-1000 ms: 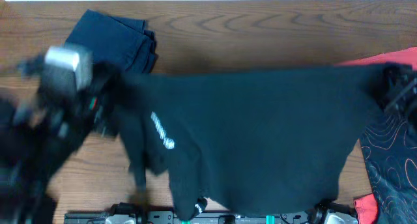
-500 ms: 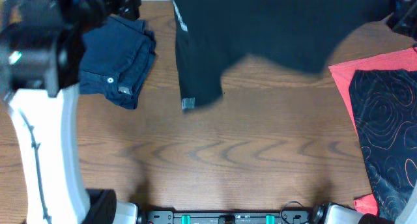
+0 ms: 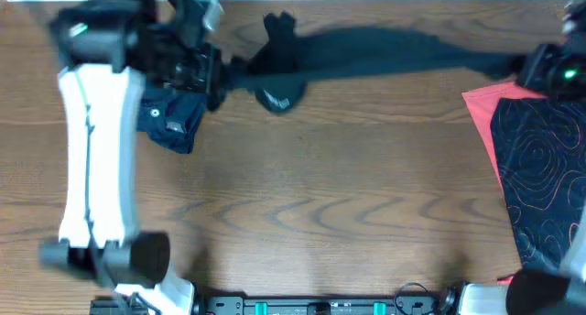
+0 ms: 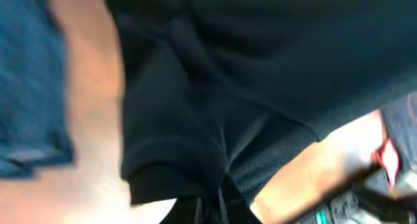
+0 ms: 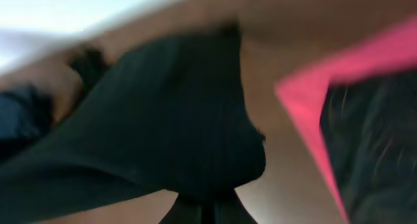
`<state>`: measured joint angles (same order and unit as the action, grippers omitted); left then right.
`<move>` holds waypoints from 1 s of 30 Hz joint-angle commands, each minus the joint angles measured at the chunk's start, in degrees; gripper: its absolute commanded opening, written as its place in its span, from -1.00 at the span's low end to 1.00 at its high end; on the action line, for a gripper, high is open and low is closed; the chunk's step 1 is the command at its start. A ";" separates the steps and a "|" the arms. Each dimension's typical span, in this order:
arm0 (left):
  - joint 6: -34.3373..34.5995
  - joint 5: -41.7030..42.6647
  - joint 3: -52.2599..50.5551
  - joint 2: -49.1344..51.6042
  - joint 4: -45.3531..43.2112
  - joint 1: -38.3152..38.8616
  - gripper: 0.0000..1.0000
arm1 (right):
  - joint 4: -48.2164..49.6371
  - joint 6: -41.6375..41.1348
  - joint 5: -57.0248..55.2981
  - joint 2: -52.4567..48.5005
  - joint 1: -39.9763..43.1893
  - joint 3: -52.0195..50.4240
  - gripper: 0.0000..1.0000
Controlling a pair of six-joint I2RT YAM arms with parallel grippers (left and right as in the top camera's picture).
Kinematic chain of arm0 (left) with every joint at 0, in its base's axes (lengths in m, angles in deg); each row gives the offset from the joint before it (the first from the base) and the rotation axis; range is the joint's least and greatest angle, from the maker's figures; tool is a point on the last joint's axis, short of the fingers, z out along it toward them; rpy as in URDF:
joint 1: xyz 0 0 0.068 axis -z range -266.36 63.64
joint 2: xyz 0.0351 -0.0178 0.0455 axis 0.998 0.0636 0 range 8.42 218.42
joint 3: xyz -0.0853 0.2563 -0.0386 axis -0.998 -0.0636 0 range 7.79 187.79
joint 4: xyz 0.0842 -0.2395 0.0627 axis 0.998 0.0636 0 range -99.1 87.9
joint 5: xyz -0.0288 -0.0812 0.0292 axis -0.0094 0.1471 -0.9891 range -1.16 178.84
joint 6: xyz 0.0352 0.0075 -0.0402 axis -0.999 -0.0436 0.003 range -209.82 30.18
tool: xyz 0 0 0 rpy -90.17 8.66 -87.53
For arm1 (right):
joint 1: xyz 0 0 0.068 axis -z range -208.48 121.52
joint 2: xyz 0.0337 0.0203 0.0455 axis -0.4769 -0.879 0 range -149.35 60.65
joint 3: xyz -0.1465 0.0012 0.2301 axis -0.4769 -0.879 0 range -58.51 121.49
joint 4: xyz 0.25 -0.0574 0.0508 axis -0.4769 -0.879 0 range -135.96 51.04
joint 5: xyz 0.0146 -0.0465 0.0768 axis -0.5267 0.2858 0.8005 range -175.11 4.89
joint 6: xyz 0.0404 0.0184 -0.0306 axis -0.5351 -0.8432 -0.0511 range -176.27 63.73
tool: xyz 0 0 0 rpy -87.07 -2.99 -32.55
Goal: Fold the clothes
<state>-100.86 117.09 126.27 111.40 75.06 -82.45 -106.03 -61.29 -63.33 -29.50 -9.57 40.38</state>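
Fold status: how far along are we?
Done: blue denim garment lies folded at far left. In hand: black T-shirt, stretched unfolded between left pincer and right pincer, both shut on it. Left: folding that shirt, then the red-and-black patterned garment at the right edge.

Matt black cloth shirt, grained wooden table

We find table bare across middle and near side — wide passage there. Far edge barred: black T-shirt stretched between left tool and right tool. Blue garment blocks far left; left arm runs along left side. Red and black garment fills right side.
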 commanded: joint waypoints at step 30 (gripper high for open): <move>-2.45 -2.05 -34.80 -1.33 4.68 3.58 -0.14 | -1.20 -4.57 -12.94 -3.85 0.13 -25.70 -0.21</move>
<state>-102.18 115.43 91.58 112.77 80.04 -79.00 -109.59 -64.68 -79.83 -34.52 -9.54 14.90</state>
